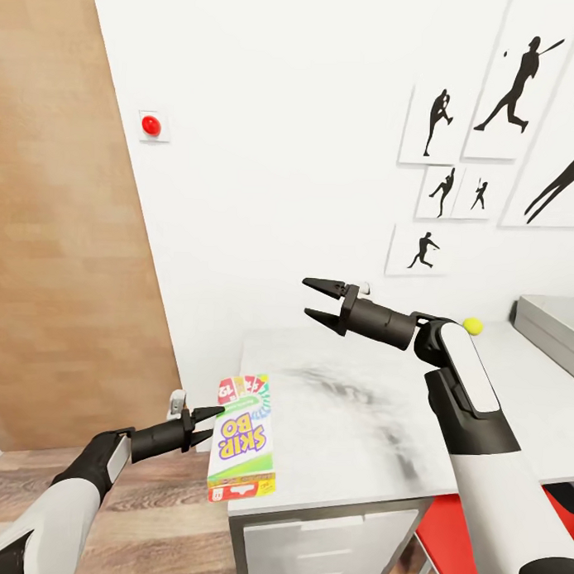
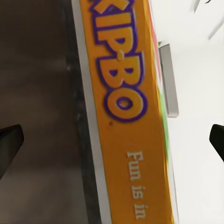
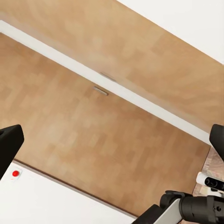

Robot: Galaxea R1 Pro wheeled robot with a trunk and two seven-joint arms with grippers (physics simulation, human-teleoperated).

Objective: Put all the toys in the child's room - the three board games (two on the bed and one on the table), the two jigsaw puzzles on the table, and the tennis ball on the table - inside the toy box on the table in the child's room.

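Note:
A Skip-Bo board game [image 1: 244, 439] lies flat at the left front edge of the table [image 1: 357, 405], its near end sticking out past the edge. My left gripper [image 1: 203, 425] is open at the box's left side, a finger above and below that edge. In the left wrist view the box's orange side [image 2: 126, 107] runs between the wide-apart fingers of the left gripper [image 2: 112, 140] without touching them. Over the table's back part my right gripper [image 1: 315, 298] hovers open and holds nothing. The tennis ball [image 1: 473, 326] rests behind the right arm. The grey toy box [image 1: 555, 325] stands at the far right.
A wooden door [image 1: 57, 229] fills the left, with a red button [image 1: 150, 126] on the white wall beside it. Baseball silhouettes [image 1: 509, 88] hang above the table. White drawers [image 1: 328, 545] sit under the top, a red object [image 1: 444, 532] beside them, plank floor [image 1: 163, 514] at left.

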